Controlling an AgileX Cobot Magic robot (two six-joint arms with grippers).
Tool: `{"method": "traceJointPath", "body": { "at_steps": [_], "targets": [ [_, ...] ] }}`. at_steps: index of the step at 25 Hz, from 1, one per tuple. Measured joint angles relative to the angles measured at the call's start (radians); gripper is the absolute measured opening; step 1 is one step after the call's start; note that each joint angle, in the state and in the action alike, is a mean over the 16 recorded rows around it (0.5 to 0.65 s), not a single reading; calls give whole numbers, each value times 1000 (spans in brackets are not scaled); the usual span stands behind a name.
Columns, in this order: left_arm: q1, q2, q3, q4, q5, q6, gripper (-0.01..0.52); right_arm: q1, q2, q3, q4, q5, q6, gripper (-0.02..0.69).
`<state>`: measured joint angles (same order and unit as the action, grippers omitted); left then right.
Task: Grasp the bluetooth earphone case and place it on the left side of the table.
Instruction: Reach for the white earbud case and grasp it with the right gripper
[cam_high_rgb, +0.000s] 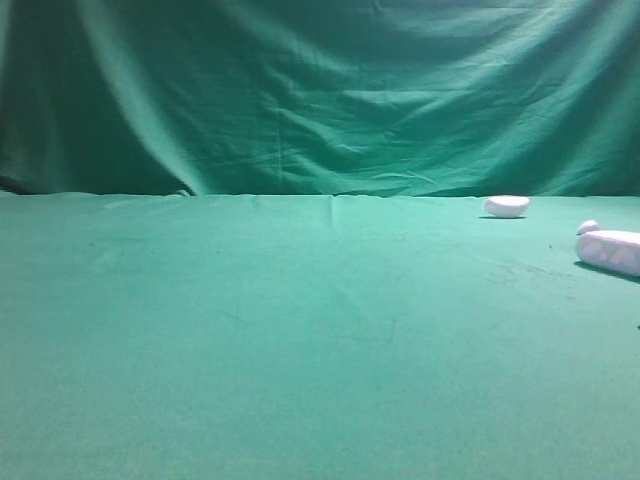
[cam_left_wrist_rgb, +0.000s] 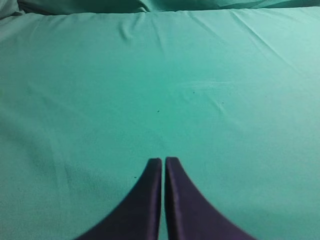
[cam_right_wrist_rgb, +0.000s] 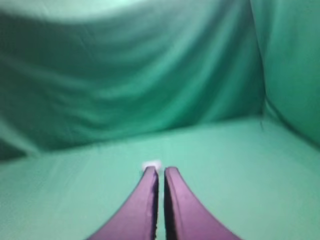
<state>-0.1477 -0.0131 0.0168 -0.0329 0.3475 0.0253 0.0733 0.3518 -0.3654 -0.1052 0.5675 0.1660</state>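
Earphone case (cam_high_rgb: 609, 251), white and pill-shaped with rounded ends, lies at the table's (cam_high_rgb: 300, 340) back right, wholly in view. Both the left gripper (cam_left_wrist_rgb: 163, 161) and right gripper (cam_right_wrist_rgb: 160, 171) are pressed together, empty; a blurred white speck (cam_right_wrist_rgb: 151, 164) past the right tips is unidentifiable.

Your left gripper (cam_left_wrist_rgb: 163, 161) shows in its own wrist view with both dark fingers (cam_left_wrist_rgb: 145, 200) pressed nearly together, only a thin slit between them, nothing held, tips pointing forward and low. Your right gripper (cam_right_wrist_rgb: 160, 171) looks the same in its wrist view: two purplish fingers (cam_right_wrist_rgb: 182, 205) closed side by side, empty. Neither arm appears in the high view.
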Motion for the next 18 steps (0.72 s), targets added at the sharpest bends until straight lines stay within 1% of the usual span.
{"method": "traceJointPath", "body": {
  "at_steps": [5, 9, 11, 13, 18],
  "targets": [
    [0, 0, 0, 0, 0, 0, 0, 48, 174, -91, 40, 111, -113, 12],
    [0, 0, 0, 0, 0, 0, 0, 89, 313, -161, 72, 167, -187, 67],
    [0, 0, 0, 0, 0, 0, 0, 109, 387, -200, 85, 191, -221, 118],
    [0, 0, 0, 0, 0, 0, 0, 125, 465, -242, 96, 210, -246, 184],
    [0, 0, 0, 0, 0, 0, 0, 146, 672, -343, 107, 223, -268, 382]
  ]
}}
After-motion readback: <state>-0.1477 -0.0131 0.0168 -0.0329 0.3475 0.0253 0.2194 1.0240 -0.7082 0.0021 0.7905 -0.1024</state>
